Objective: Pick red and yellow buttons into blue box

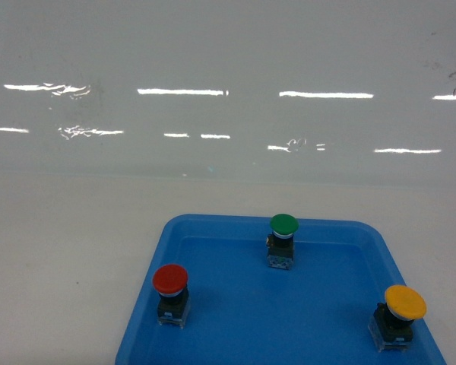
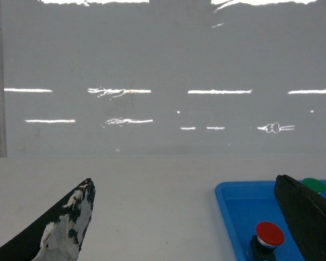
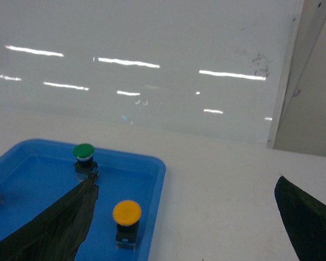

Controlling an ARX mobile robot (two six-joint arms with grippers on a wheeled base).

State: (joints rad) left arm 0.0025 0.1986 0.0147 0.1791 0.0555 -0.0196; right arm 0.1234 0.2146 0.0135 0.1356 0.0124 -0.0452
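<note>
White and glossy, the wall behind the pale tabletop point(image 1: 61, 251) throws back rows of ceiling lights. On the tabletop lies a shallow blue tray point(image 1: 213, 319) with rounded corners, and all three buttons stand upright in it, well apart from one another. The red button point(image 1: 171, 293) stands near the tray's left edge, the yellow button point(image 1: 401, 313) near its right edge, and the green button point(image 1: 283, 237) at the far side between them.

No arm shows in the head view. In the left wrist view the left gripper point(image 2: 187, 223) has its two dark fingers spread wide with nothing between them; it hangs over bare tabletop just left of the tray, with the red button low at the right. In the right wrist view the right gripper point(image 3: 187, 223) is likewise spread wide and holds nothing; the yellow button stands just inside its left finger point(image 3: 54, 225), near the tray's right rim. The blue tray appears in all of the views.
</note>
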